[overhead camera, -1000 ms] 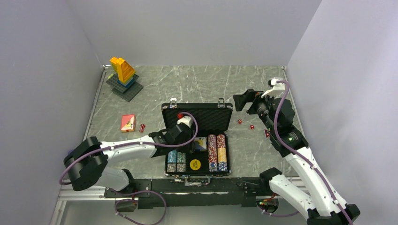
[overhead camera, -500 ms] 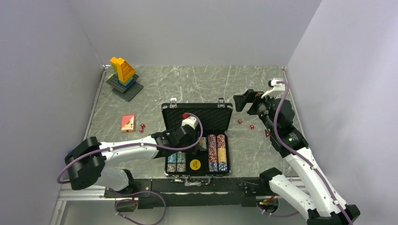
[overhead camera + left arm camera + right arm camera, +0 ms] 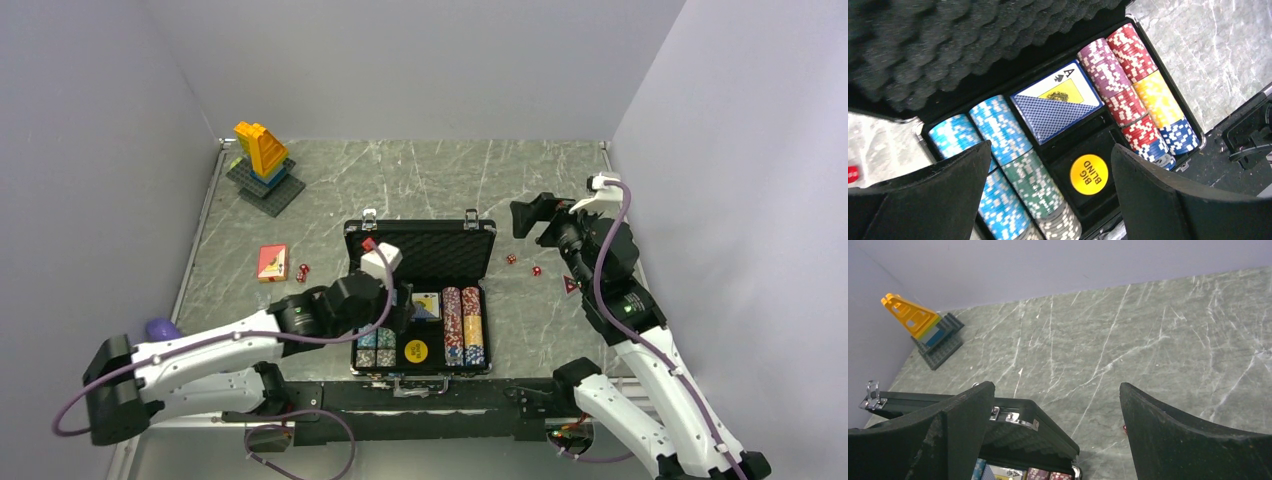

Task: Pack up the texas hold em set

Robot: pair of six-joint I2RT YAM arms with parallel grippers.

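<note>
The black case (image 3: 349,262) of the texas hold em set lies open mid-table, its foam lid (image 3: 1048,427) upright. Inside are rows of striped chips (image 3: 1133,85), a blue-backed card deck (image 3: 1058,100) and a yellow "big blind" button (image 3: 1089,174). A red card deck (image 3: 272,262) and red dice (image 3: 302,271) lie on the table left of the case. More dice (image 3: 536,270) lie to its right. My left gripper (image 3: 1050,147) hovers open above the case's left chip rows, holding nothing. My right gripper (image 3: 1057,385) hangs open and empty beyond the lid's right corner.
A yellow-blue brick tower (image 3: 262,160) on a dark baseplate stands at the far left corner. A purple object (image 3: 162,328) shows beside the left arm near the table's left edge. Grey walls close in on three sides.
My left gripper has opened wide and drawn back from the card deck, which stays in the case. The left arm has swung outward. The right arm shifted slightly to the right.
</note>
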